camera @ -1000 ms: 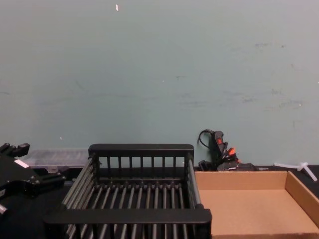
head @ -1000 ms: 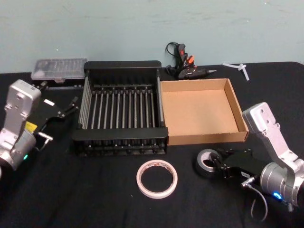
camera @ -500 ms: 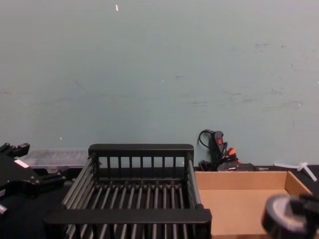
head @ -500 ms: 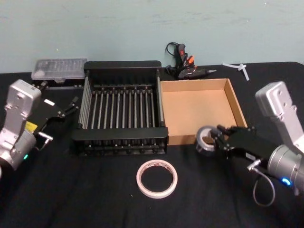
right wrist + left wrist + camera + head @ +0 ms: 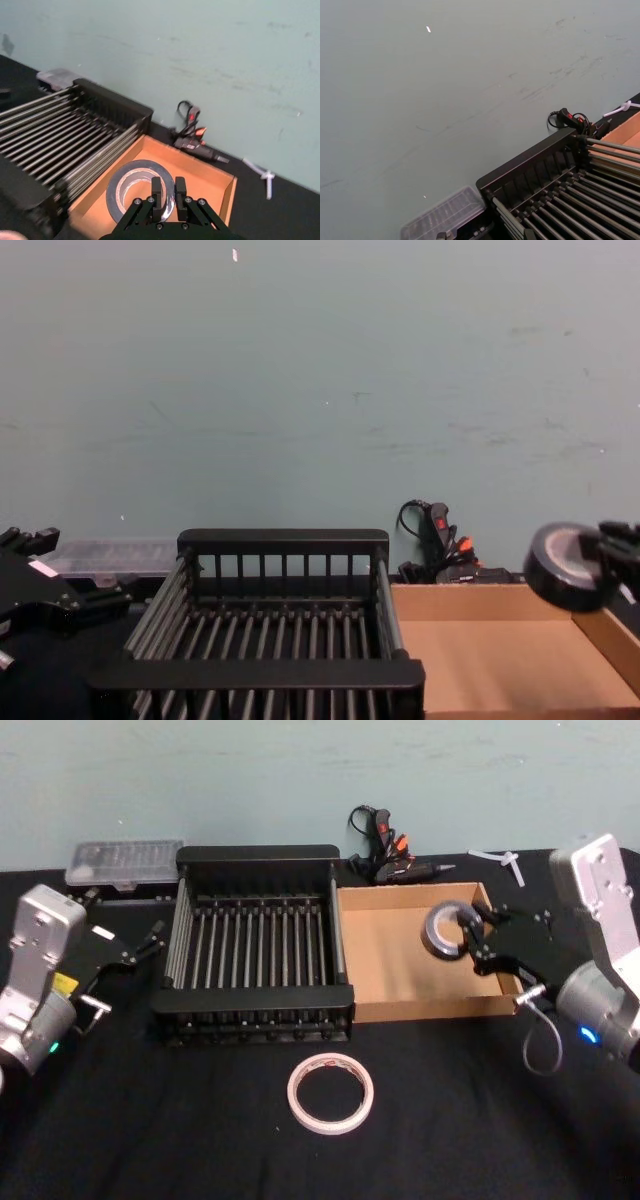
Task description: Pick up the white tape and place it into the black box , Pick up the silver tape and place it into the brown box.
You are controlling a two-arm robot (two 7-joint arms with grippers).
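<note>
Now the right hand is clamped on the silver tape, holding it in the air over the brown box near the box's right wall. White tape lies flat on the table near its front edge, just in front of the black box. Left hand sits parked by the table's left edge, fingers apart.

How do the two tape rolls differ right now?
The silver tape is thick and grey; the white tape is flat, thin-walled and wider across. The silver tape is held in the right tool, tilted on edge above the brown box; the white tape lies flat on the table in front of the black box, untouched. Both are rings with an open centre.
</note>
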